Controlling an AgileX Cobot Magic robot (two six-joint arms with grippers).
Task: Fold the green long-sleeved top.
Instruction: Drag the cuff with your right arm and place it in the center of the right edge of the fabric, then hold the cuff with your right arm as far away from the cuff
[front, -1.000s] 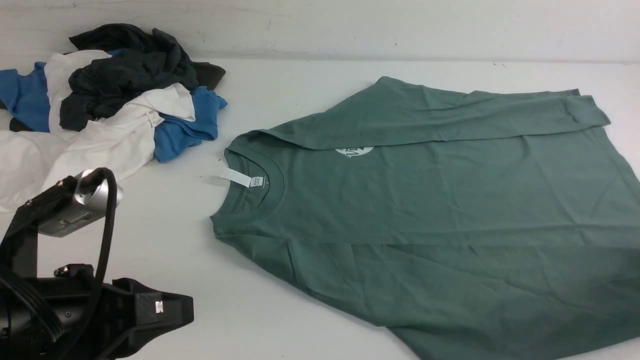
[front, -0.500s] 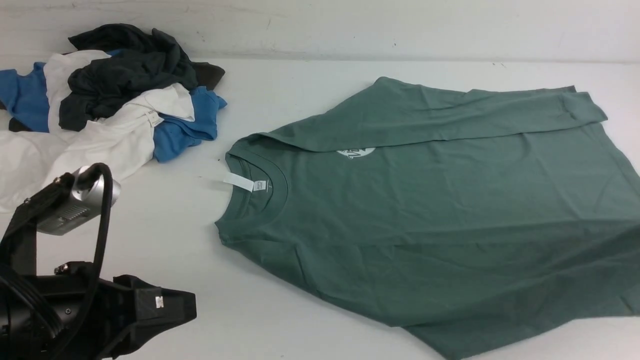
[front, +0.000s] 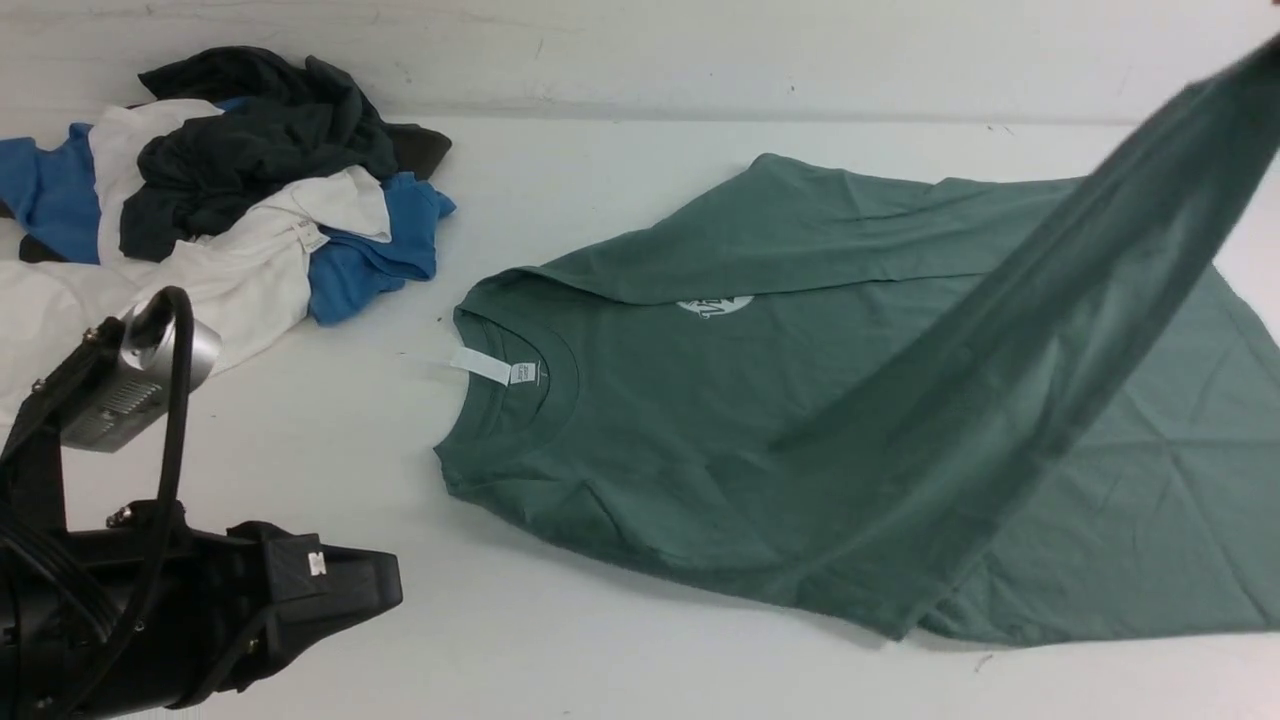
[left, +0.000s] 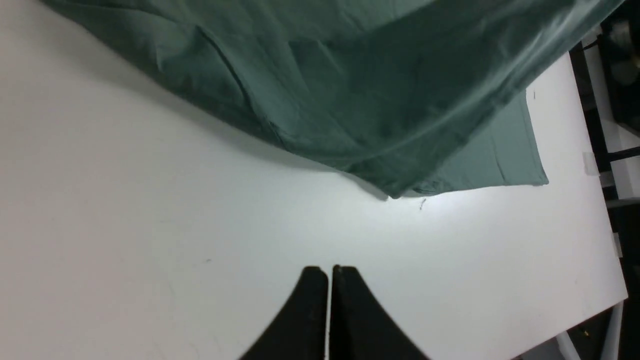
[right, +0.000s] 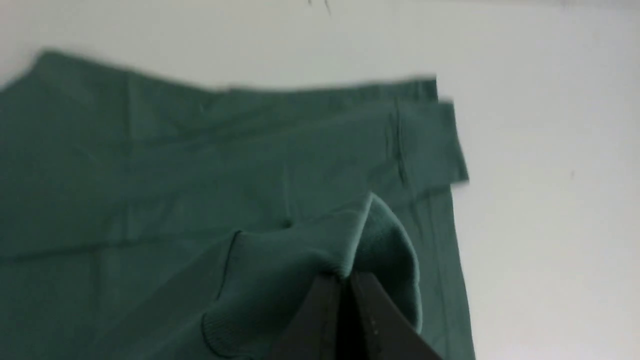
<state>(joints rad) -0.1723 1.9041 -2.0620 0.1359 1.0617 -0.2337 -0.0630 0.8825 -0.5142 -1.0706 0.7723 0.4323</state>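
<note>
The green long-sleeved top (front: 700, 420) lies flat on the white table, collar and white neck tag (front: 490, 367) pointing left, with a white chest print (front: 715, 305). Its far sleeve (front: 850, 230) is folded across the body. The near sleeve (front: 1080, 300) rises off the table, stretched diagonally to the upper right corner. My right gripper (right: 345, 277) is shut on that sleeve's ribbed cuff (right: 385, 235); it is outside the front view. My left gripper (front: 395, 590) hovers well above the table at the front left, shut and empty (left: 330, 270), apart from the top (left: 350, 100).
A pile of black, white and blue garments (front: 230, 200) sits at the back left. A wall runs behind the table. The table's right edge (left: 607, 225) shows in the left wrist view, with dark frame parts beyond it.
The right gripper has shut on the near sleeve's cuff and lifted it up toward the far right. The top's body shifted slightly. The left arm barely moved.
</note>
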